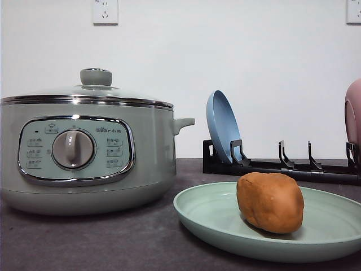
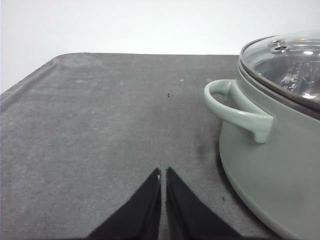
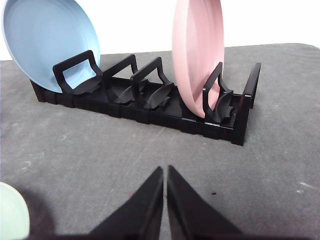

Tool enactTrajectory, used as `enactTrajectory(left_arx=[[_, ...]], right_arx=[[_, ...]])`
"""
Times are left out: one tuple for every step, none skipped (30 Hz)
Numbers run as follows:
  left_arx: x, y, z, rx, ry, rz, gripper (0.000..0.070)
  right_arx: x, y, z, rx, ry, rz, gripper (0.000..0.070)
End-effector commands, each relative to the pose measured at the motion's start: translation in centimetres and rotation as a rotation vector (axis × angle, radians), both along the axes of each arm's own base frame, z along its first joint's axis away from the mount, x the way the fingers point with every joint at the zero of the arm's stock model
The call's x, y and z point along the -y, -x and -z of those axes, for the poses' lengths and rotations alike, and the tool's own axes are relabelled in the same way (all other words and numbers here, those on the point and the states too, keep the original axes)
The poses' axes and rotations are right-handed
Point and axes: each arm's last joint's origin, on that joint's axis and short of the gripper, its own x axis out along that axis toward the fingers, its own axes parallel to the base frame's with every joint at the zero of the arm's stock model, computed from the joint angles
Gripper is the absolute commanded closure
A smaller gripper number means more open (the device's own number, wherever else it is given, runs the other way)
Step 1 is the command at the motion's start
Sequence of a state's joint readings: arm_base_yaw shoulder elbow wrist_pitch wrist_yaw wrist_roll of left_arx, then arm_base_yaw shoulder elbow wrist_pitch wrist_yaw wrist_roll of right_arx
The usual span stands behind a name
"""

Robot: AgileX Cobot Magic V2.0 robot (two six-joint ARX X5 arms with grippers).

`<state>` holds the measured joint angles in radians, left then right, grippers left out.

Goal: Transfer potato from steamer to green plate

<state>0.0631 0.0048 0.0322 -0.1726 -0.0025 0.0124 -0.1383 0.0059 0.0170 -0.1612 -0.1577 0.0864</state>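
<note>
The orange-brown potato (image 1: 270, 202) lies on the pale green plate (image 1: 208, 217) at the front right of the table. At the left stands the sage-green steamer (image 1: 84, 155) with its glass lid on; its side handle and lid also appear as the steamer (image 2: 280, 150) in the left wrist view. My left gripper (image 2: 163, 172) is shut and empty, low over bare grey table beside the steamer. My right gripper (image 3: 165, 170) is shut too, holding nothing, facing the dish rack, with an edge of the green plate (image 3: 11, 215) to one side.
A black dish rack (image 3: 150, 102) stands at the back right, holding an upright blue plate (image 3: 45, 40) and a pink dish (image 3: 197, 55). In the front view the blue plate (image 1: 223, 127) leans in the rack (image 1: 282, 166). The table's edge runs beyond the steamer handle.
</note>
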Motion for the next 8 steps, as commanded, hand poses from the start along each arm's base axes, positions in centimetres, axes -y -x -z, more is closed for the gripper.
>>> enactTrajectory(left_arx=[[-0.03,-0.11,0.53,-0.003,0.003,-0.004,0.0690],[-0.03,-0.11,0.53,-0.003,0.003,-0.004,0.0690],[-0.03,-0.11,0.53,-0.003,0.003,-0.004,0.0690],[-0.03,-0.11,0.53,-0.003,0.003,-0.004,0.0690],[-0.03,-0.11,0.53,-0.003,0.003,-0.004,0.0690],[-0.03,-0.11,0.53,-0.003,0.003,-0.004,0.0690],[-0.03,-0.11,0.53,-0.003,0.003,-0.004,0.0690],[-0.03,-0.11,0.53,-0.003,0.003,-0.004,0.0690]], right_arx=[[0.01,-0.02,0.14,0.000,-0.011,0.002,0.0700],[0.01,-0.02,0.14,0.000,-0.011,0.002,0.0700],[0.01,-0.02,0.14,0.000,-0.011,0.002,0.0700],[0.01,-0.02,0.14,0.000,-0.011,0.002,0.0700],[0.01,-0.02,0.14,0.000,-0.011,0.002,0.0700],[0.01,-0.02,0.14,0.000,-0.011,0.002,0.0700],[0.01,-0.02,0.14,0.000,-0.011,0.002,0.0700],[0.01,-0.02,0.14,0.000,-0.011,0.002,0.0700]])
